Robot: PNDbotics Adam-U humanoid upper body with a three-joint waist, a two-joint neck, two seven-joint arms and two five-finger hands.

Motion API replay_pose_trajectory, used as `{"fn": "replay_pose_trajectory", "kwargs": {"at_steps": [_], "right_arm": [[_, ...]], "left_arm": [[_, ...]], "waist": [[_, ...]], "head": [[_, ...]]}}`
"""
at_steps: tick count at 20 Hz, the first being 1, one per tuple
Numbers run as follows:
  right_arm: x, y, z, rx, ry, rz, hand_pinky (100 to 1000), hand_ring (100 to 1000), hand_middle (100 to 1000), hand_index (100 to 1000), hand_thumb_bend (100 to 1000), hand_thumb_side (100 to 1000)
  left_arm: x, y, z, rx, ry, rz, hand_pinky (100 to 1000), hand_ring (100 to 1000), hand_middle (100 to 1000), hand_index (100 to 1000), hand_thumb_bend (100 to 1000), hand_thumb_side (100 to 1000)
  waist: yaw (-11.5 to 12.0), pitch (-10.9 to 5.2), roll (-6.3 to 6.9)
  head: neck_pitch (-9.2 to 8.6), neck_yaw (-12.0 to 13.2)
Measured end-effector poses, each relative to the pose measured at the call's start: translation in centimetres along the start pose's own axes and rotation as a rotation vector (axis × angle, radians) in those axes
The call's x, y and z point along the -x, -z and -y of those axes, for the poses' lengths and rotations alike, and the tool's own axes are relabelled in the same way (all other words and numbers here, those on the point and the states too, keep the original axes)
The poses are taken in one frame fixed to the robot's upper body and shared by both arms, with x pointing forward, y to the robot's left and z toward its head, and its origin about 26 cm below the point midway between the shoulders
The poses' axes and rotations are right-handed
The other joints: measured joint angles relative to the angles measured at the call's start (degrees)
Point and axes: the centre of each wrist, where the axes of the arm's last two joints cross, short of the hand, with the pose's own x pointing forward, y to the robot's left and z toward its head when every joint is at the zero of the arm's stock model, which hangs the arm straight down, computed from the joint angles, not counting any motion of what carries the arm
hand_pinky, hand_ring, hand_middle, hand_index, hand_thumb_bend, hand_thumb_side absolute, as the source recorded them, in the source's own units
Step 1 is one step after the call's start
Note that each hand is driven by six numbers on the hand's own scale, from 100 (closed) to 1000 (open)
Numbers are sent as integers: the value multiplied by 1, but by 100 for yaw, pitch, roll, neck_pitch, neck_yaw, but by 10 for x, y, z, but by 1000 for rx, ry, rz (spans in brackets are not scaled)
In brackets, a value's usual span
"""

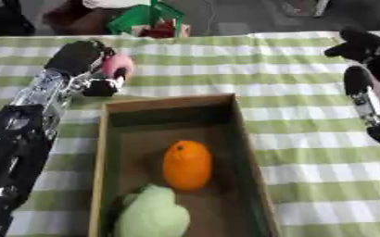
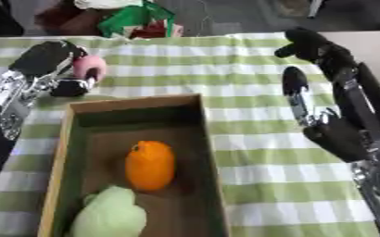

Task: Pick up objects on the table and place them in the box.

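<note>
Green-checked cloth (image 1: pixel 307 120) covers the table, where the left hand (image 1: pixel 84 60) curls round a pink thing (image 1: pixel 116 65) just past the box (image 1: pixel 246 139), likely bound there beside the orange (image 1: pixel 186 165) and green toy (image 1: pixel 153 215), while the right hand (image 2: pixel 331 125) idles open.

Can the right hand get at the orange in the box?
Probably yes. The right hand hangs open beside the box, and the orange lies uncovered in the open top, with only a green thing next to it.

Indoor test setup: table with green-and-white checked cloth (image 1: pixel 307 115), grey floor (image 1: pixel 242 16) beyond, clutter at far edge.
</note>
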Motion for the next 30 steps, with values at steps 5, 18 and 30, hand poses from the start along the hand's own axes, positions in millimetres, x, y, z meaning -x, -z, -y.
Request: {"fn": "replay_pose_trajectory", "kwargs": {"at_steps": [5,18,30], "right_arm": [[-1,1,-1,7,14,5,888,990,712,914,100,829],[2,-5,-3,-1,20,-22,889,989,710,915,100,835],[7,-17,-4,8,40,-81,889,988,709,916,100,827]], "left_arm": [[5,-1,8,-37,20,-26,100,329,307,497,100,188],[3,0,2,-256,-144,-13,100,239,235,382,100,265],[-40,1,-54,-383,-211,322,100,249,239,381,100,290]], "waist": [[-92,5,-11],[123,-130,-46],[478,-596,-37]], "head": [[-66,91],[69,-63],[393,-370]]}}
